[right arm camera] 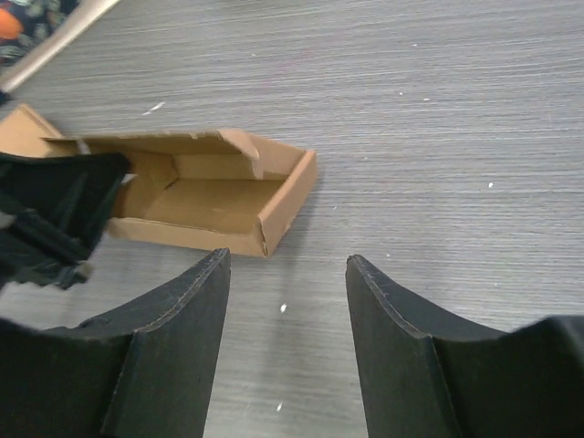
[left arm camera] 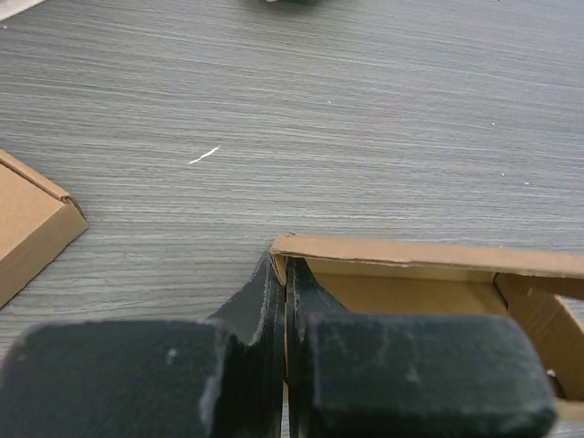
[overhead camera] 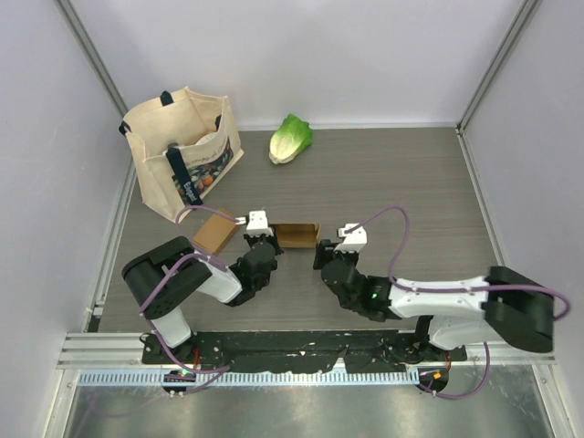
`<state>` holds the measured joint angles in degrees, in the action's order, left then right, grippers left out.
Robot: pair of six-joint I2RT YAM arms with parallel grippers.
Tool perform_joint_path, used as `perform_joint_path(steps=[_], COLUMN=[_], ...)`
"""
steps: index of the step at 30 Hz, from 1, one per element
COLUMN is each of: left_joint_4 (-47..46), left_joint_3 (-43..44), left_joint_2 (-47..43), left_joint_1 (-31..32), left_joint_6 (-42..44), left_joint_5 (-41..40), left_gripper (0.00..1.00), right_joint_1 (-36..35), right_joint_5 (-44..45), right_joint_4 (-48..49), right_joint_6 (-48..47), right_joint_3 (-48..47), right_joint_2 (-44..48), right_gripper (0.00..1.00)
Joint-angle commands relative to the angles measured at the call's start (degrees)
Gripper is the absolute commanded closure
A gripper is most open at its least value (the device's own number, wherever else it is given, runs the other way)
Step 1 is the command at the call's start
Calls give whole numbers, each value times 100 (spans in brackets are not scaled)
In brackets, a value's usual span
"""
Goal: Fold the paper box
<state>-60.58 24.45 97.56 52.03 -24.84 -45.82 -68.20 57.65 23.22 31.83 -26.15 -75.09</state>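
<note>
**Ana:** Where is the box?

**Ben:** The small brown cardboard box point(overhead camera: 297, 234) sits open-topped near the middle of the grey wood-grain counter point(overhead camera: 411, 182), between the two arms. Its walls are up, and a flap on the far long wall leans inward.

**Ana:** And the claws?

**Ben:** The left claw point(left arm camera: 285, 292) is clenched on the box's left end wall, with the cardboard pinched between its fingers. The right claw point(right arm camera: 287, 265) is released, its jaws apart with nothing between them. It hangs just off the box's right end without touching it.

**Ana:** Which step is that?

**Ben:** Mid-fold, I'd say. The tray is shaped, but the flap isn't tucked. The left claw anchors the box and the right is free for a new hold.

**Ana:** What does the next move need?

**Ben:** Probably the right claw reaching the loose flap or the right end wall and pressing it in. It should go gently, because thin cardboard buckles and the box could slide.
</note>
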Motion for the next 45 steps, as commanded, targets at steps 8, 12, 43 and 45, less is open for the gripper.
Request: perform_joint_path(steps=[8,12,43,45], left_joint_4=[134,143,11,11], left_joint_3=[-37,51,342,333], left_joint_2=[149,220,519,501], left_joint_1=[185,290,782,800], left_joint_6=[374,489,884,902], left_joint_5=[-620,-770,-1438,-1447], left_gripper=[100,100,100,100], right_joint_1=[1456,2180,1828,1837], right_joint_5=[-3756,-4560,-3646,-3647], right_joint_4=[-3973,-4617,-1620,-1497], right_joint_6=[1041,2755,7257,7267], right_joint_3=[-1408,-2323,-1771,-1771], right_joint_2=[1815,1331,-796,-910], right_gripper=[25,26,42,45])
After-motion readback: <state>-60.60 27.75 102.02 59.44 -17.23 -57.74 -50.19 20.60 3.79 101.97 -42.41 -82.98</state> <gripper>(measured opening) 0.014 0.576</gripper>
